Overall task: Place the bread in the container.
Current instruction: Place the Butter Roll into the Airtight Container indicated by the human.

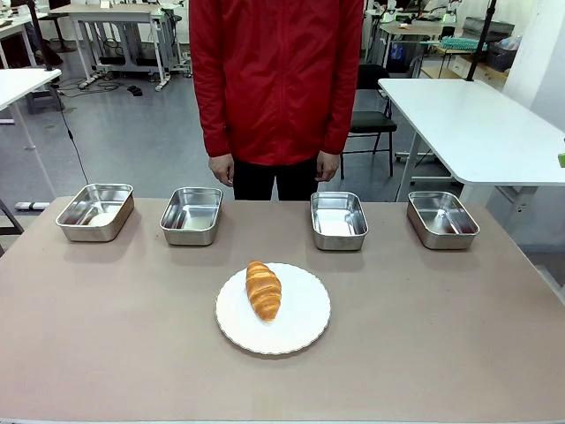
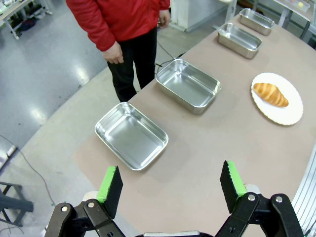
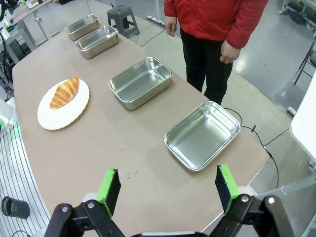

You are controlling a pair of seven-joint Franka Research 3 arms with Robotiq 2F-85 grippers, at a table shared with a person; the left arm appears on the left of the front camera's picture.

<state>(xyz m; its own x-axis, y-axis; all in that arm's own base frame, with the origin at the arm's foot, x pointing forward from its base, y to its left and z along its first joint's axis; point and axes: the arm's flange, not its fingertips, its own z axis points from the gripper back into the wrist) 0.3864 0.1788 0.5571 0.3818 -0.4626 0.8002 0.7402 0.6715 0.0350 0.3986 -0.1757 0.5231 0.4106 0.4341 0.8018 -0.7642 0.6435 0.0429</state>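
Note:
The bread, a golden-brown ridged croissant (image 1: 263, 290) (image 2: 270, 94) (image 3: 64, 92), lies on a round white plate (image 1: 300, 318) (image 2: 289, 108) (image 3: 59, 116) near the table's middle. Beyond it, several identical shiny steel pans stand in a row along the far edge: far left (image 1: 95, 212), inner left (image 1: 192, 215), inner right (image 1: 338, 220), far right (image 1: 441, 219). My left gripper (image 2: 170, 187) is open, high above the table's left end short of the nearest pan (image 2: 131, 136). My right gripper (image 3: 168, 190) is open too, high above the right end near a pan (image 3: 202, 136).
A person in a red jacket (image 1: 275, 79) stands at the far side, hands (image 1: 222, 168) hanging at the sides. A white table (image 1: 477, 124) and a black chair (image 1: 371, 124) stand behind on the right. Brown tabletop (image 1: 441, 336) lies bare around the plate.

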